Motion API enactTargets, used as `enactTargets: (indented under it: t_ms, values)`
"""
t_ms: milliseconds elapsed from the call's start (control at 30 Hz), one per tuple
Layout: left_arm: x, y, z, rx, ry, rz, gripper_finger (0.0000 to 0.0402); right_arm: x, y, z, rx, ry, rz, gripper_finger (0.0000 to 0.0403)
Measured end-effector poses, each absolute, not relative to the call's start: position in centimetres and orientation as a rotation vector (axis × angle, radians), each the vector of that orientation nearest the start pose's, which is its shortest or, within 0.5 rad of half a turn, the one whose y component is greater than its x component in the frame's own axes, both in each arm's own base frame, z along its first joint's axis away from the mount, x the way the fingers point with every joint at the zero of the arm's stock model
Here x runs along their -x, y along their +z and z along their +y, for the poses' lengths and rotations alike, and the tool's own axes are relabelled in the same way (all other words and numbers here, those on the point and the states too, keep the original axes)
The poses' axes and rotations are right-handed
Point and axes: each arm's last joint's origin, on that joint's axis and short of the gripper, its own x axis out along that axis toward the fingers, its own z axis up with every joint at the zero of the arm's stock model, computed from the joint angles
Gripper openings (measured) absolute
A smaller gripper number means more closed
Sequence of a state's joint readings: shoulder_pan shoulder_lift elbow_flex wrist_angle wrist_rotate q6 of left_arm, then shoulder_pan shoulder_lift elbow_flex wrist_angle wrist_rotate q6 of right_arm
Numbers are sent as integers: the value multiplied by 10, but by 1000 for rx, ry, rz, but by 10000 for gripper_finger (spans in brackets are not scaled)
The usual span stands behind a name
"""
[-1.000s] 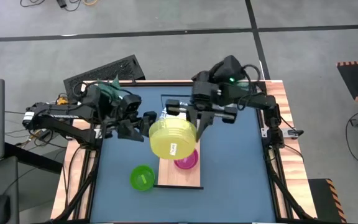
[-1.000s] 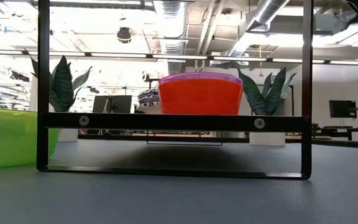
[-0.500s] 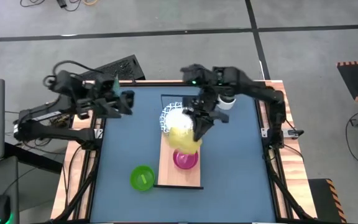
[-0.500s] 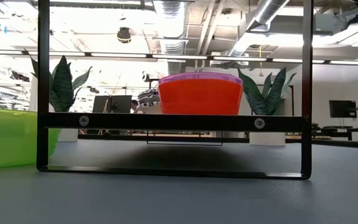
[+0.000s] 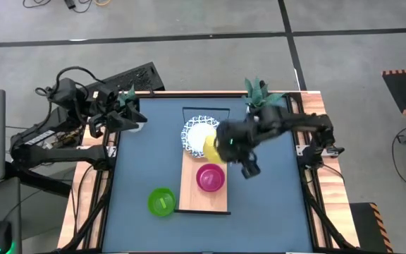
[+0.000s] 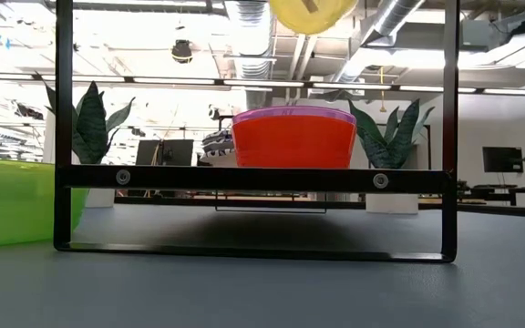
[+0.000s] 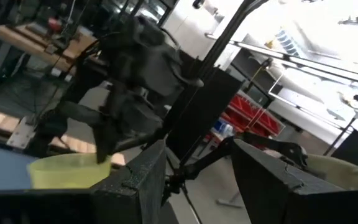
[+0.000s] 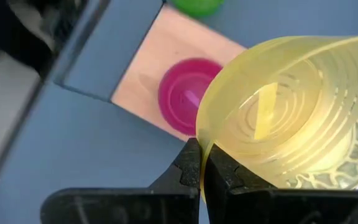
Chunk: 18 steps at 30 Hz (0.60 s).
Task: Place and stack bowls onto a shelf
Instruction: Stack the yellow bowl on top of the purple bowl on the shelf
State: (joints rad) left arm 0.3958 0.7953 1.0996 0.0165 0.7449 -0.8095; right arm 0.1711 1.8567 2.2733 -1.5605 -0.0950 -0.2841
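Note:
My right gripper [image 5: 225,147] is shut on the yellow bowl [image 5: 212,148], held in the air over the light-wood shelf [image 5: 189,185], between the white blue-rimmed bowl [image 5: 197,130] and the purple bowl [image 5: 211,178]. In the low view the purple bowl sits inside the red bowl [image 6: 294,141], and the yellow bowl's underside [image 6: 313,11] shows high above them. The green bowl [image 5: 161,202] rests on its base on the blue table beside the shelf's near left corner. My left gripper [image 5: 131,117] is open and empty at the table's far left. My right gripper pinches the yellow bowl's rim [image 8: 199,146], one finger [image 8: 229,174] inside the bowl and one [image 8: 185,168] outside. The bowl is lifted clear and tilted, with its inside turned toward the wrist.
The shelf plank lies on a black frame [image 6: 253,178] raised above the table. Potted plants stand at the table's far right [image 5: 259,92] and far left [image 5: 127,95]. Bare blue tabletop [image 5: 273,204] lies to the right of the shelf.
My left gripper has drawn away from the yellow bowl toward the table's far left corner. My right gripper has turned and come down with the yellow bowl, which shows smaller from above and has now entered the top of the low view.

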Motion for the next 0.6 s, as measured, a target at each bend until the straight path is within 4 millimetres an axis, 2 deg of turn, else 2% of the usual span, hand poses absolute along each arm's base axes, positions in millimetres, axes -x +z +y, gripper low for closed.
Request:
enactTargets:
  t_ms: [233,600]
  values:
    - [-133,450,35,579,-406,-125,167,-328,378,99,666,410,1260,22]
    - [-134,450,37,523,-336,-165,167,-337,324,102,954,526,1330,22]
